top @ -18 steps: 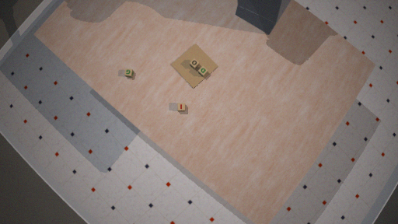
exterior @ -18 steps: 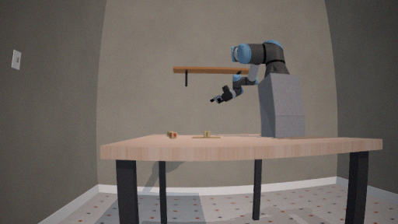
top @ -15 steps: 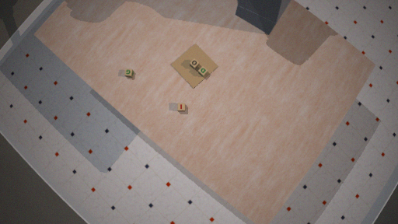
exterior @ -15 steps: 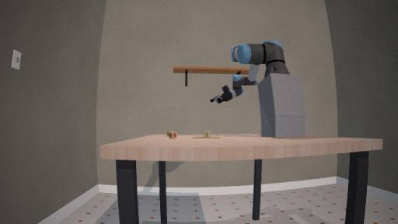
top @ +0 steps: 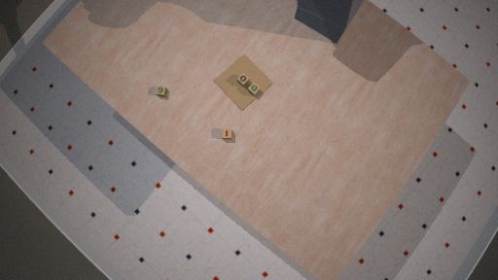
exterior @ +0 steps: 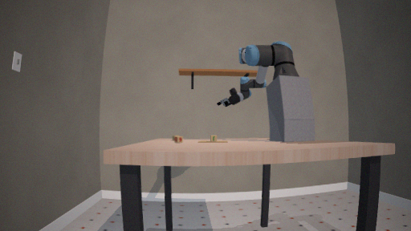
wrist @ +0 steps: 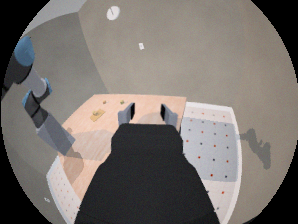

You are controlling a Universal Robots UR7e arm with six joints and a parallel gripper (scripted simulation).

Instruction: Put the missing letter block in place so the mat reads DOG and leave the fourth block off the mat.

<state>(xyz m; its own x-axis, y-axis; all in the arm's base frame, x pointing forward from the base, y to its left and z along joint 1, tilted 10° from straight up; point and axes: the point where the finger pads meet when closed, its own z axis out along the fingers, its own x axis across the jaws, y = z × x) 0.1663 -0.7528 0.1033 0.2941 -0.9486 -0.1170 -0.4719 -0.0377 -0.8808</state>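
Note:
A tan mat lies on the wooden table. Two blocks sit on it side by side: the D block and the O block. The G block lies off the mat, far to the left in the overhead view. The I block lies off the mat, nearer the front. My gripper is open and empty, high above the table near the robot's pedestal. In the wrist view its fingers frame the far table, with the mat small at the left.
The grey robot pedestal stands at the table's back edge. A wooden shelf hangs on the wall behind the arm. The table edges drop to a tiled floor.

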